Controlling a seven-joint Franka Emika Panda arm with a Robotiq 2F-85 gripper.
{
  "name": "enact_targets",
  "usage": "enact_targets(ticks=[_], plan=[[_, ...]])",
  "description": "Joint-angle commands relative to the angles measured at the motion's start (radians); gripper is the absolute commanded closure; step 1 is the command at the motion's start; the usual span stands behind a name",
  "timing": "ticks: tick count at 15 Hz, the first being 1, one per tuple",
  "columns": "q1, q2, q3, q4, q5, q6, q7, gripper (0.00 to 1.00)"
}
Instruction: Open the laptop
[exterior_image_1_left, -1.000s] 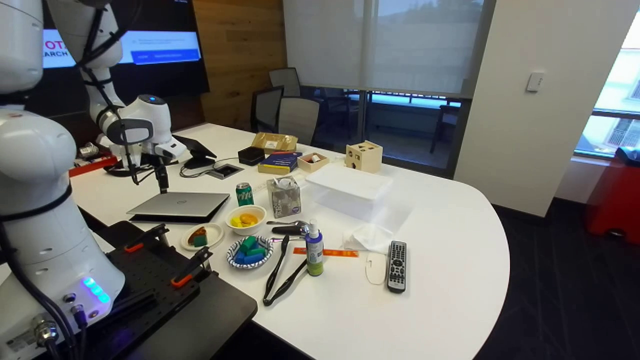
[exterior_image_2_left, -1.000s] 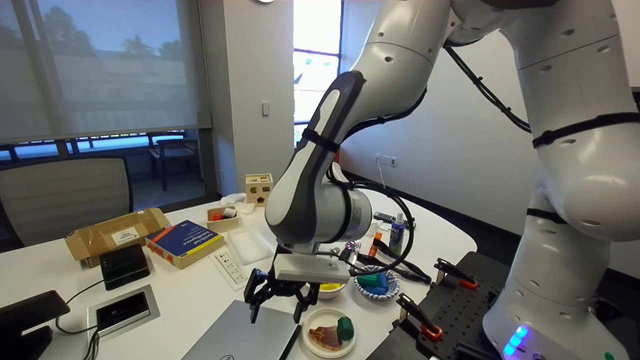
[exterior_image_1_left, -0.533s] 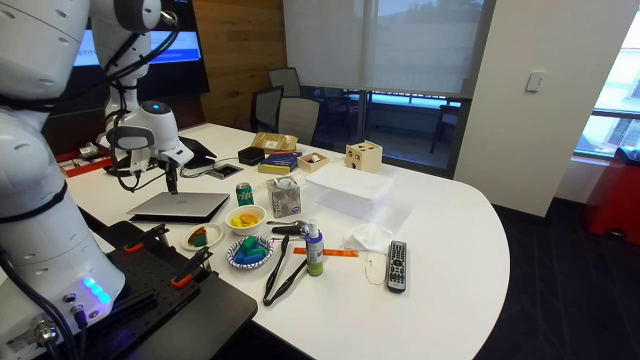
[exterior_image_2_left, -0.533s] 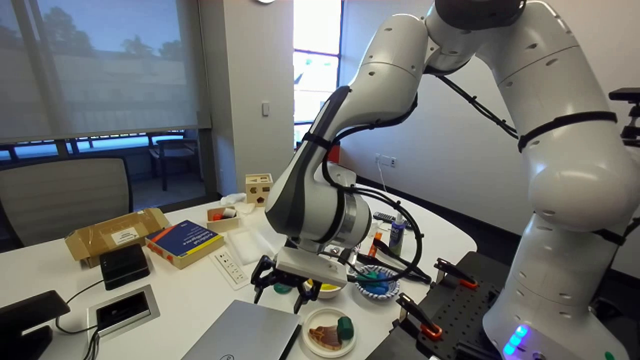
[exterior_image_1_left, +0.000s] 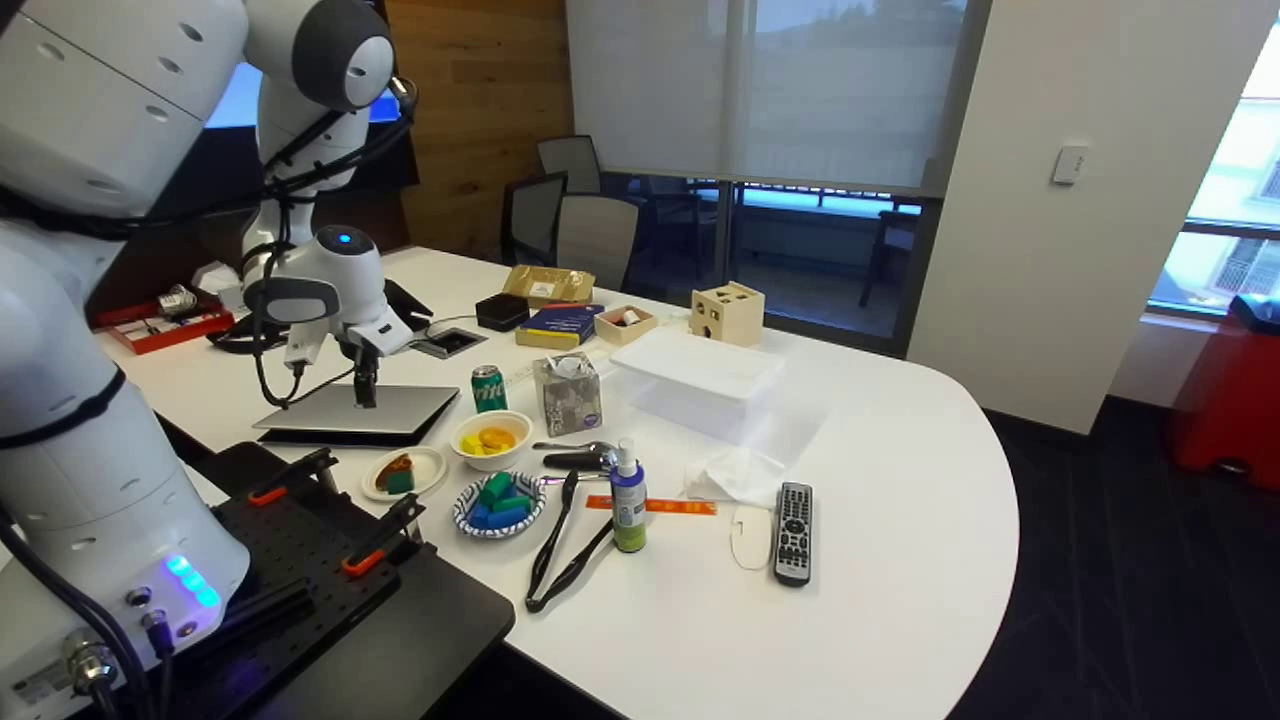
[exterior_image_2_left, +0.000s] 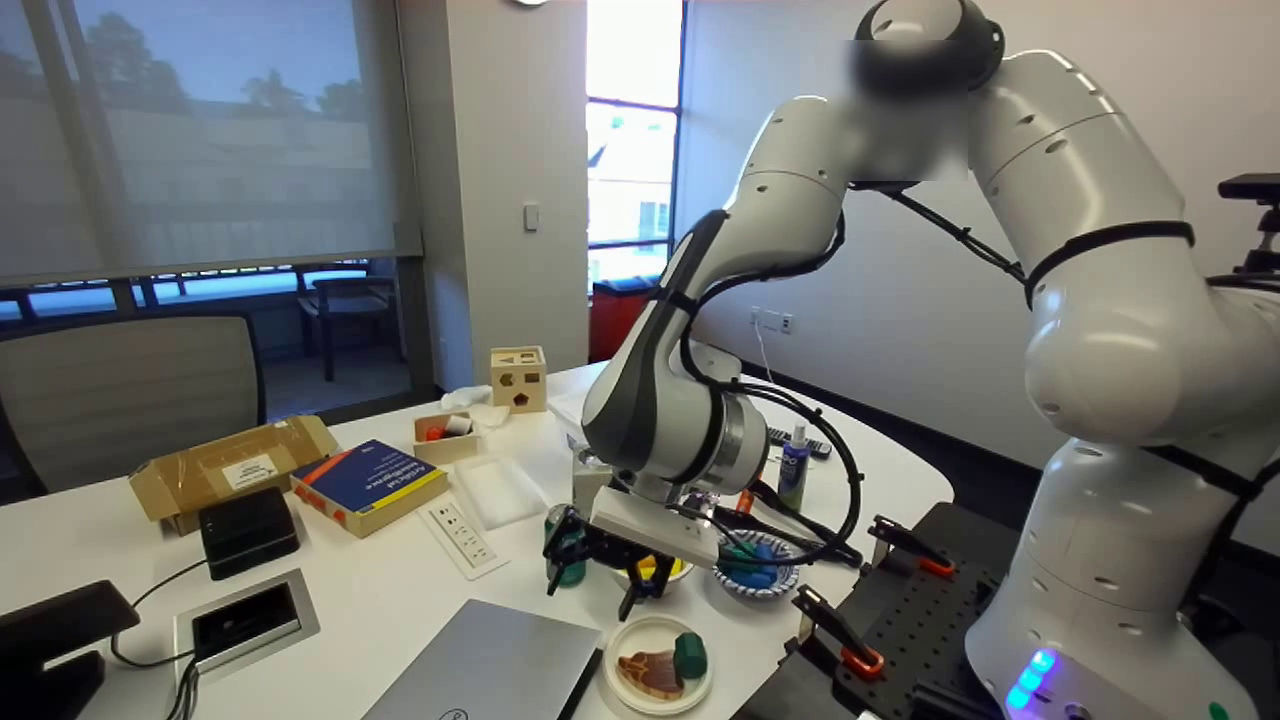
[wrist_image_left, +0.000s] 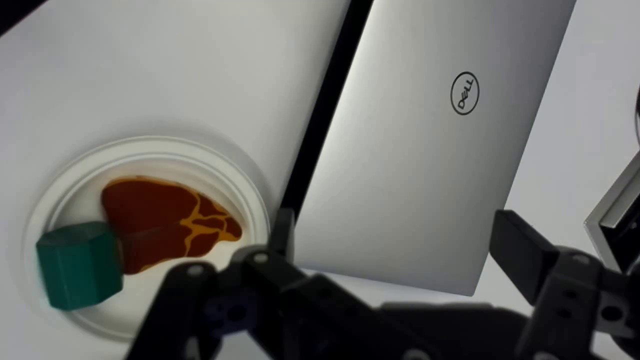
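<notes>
Hovering by the laptop, fingers apart, the hand overhangs a white table near windows.

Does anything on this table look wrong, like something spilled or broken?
No spill or damage that I can see. Two mild oddities: a green block shares a plate with what looks like steak, and the laptop seems slightly ajar, a dark strip showing along one edge in the wrist view.

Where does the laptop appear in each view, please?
In an exterior view: the laptop at left, behind the white plate.
In an exterior view: the laptop left of the white plate, cut off at bottom.
In the wrist view: the laptop right of the white plate, cut off at top.
Shared landmark: the white plate, in all three.
</notes>
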Motion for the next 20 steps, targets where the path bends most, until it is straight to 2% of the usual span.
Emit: enact_targets(ticks=[1, 4, 5, 11, 15, 20], plan=[[-0.014, 0.054, -0.035, -0.003, -0.074, -0.001, 0.026, 0.0], [-0.002, 0.112, -0.074, 0.017, -0.12, -0.002, 0.019, 0.0], [0.022, 0.11, -0.117, 0.01, -0.221, -0.016, 0.106, 0.0], [0.064, 0.177, -0.208, 0.052, -0.453, -0.012, 0.259, 0.0], [0.084, 0.221, -0.229, 0.095, -0.515, -0.009, 0.291, 0.0], [0.12, 0.259, -0.251, 0.145, -0.524, -0.01, 0.296, 0.0]])
